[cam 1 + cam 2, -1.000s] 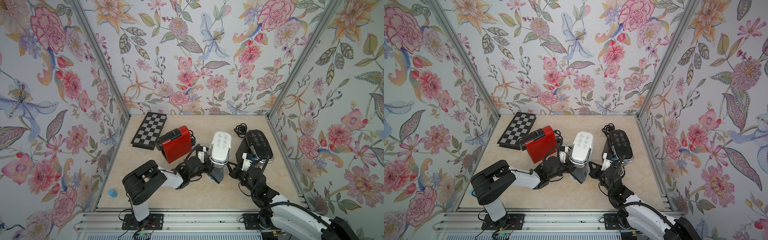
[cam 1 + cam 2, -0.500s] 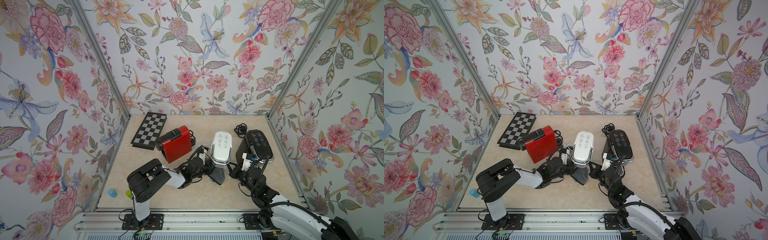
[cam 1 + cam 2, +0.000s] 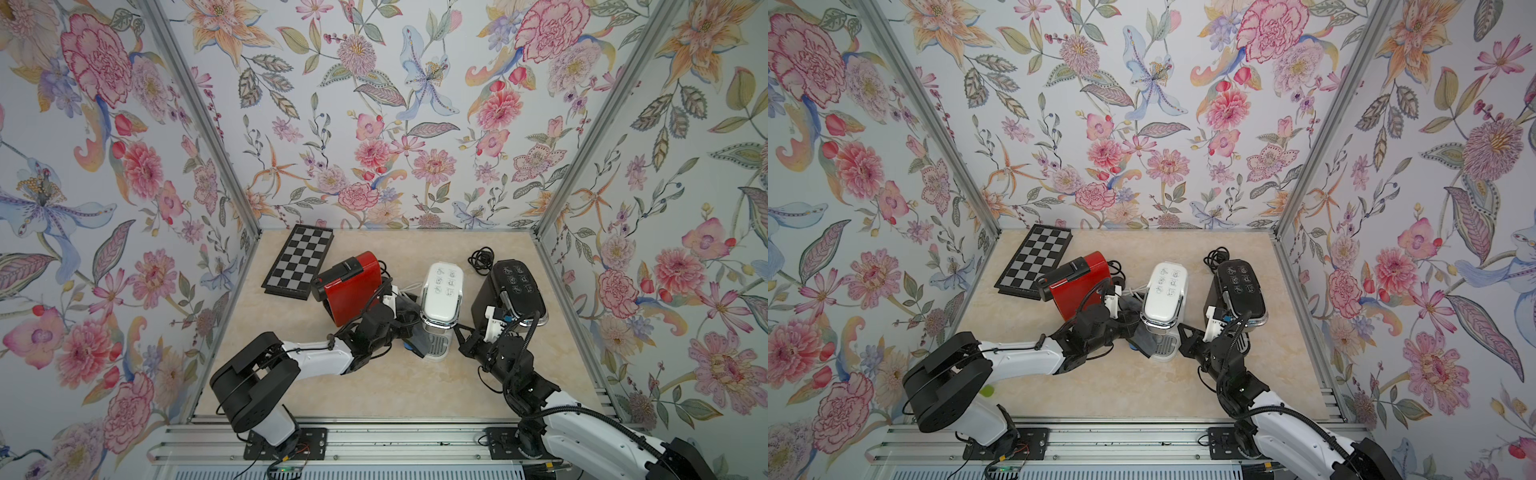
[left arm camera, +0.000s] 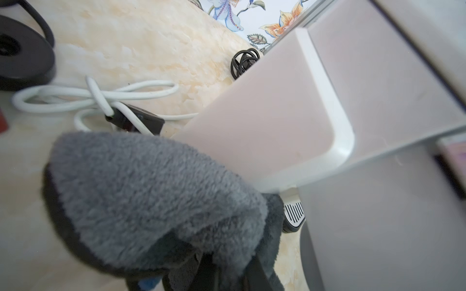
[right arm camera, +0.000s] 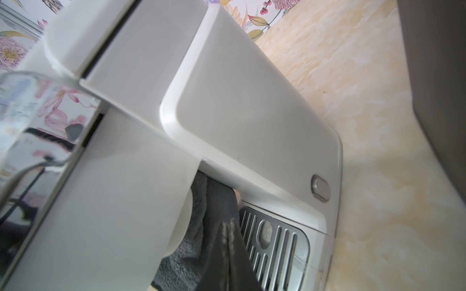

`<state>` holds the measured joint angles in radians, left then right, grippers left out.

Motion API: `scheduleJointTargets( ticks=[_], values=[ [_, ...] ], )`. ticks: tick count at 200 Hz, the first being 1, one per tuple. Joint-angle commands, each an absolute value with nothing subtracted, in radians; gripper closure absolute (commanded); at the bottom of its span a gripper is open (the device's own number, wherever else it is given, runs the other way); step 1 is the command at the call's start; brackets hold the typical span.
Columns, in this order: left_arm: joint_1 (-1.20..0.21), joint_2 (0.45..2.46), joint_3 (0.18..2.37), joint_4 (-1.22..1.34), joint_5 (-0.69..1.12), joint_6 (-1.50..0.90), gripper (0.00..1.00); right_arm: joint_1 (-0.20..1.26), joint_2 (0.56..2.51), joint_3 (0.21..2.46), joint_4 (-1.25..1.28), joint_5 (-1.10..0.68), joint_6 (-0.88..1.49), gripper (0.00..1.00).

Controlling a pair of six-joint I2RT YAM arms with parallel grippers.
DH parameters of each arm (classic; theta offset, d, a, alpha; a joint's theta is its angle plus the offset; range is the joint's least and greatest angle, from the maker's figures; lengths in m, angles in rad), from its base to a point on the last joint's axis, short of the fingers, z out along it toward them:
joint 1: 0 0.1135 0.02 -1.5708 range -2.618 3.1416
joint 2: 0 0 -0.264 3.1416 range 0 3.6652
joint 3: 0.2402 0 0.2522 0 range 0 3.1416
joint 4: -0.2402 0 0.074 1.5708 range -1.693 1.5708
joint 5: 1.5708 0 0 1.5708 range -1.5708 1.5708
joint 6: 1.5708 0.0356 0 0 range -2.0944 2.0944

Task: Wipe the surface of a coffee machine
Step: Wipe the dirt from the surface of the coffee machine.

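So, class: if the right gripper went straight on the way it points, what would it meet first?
The right gripper aims into the white coffee machine's recess; likely the grey cloth first, though depth is unclear.

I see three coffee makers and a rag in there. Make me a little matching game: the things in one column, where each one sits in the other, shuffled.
Things:
1. red coffee machine
2. white coffee machine
3. black coffee machine
4. grey cloth

Places:
A. between the other two machines
B. at the white machine's drip tray
C. beside the chessboard
D. nearest the right wall

Pairs: 1-C, 2-A, 3-D, 4-B
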<state>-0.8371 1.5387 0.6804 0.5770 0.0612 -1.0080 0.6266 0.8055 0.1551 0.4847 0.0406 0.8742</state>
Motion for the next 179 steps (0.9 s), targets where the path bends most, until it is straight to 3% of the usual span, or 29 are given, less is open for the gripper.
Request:
scheduleJointTargets(
  ticks=[1, 57, 115, 179],
  values=[
    [-0.809, 1.441, 0.689, 0.538, -0.041, -0.946, 1.0, 0.618, 0.796, 0.147, 0.47, 0.064, 0.859, 0.93],
    [-0.767, 1.396, 0.736, 0.585, 0.048, -0.882, 1.0, 0.603, 0.851, 0.177, 0.494, 0.044, 0.835, 0.93],
    [-0.763, 1.54, 0.864, 0.656, 0.186, -0.799, 1.0, 0.595, 0.851, 0.181, 0.486, 0.031, 0.831, 0.93],
    [-0.763, 1.668, 0.847, 0.718, 0.239, -0.841, 1.0, 0.579, 0.856, 0.195, 0.474, 0.012, 0.812, 0.92]
  ],
)
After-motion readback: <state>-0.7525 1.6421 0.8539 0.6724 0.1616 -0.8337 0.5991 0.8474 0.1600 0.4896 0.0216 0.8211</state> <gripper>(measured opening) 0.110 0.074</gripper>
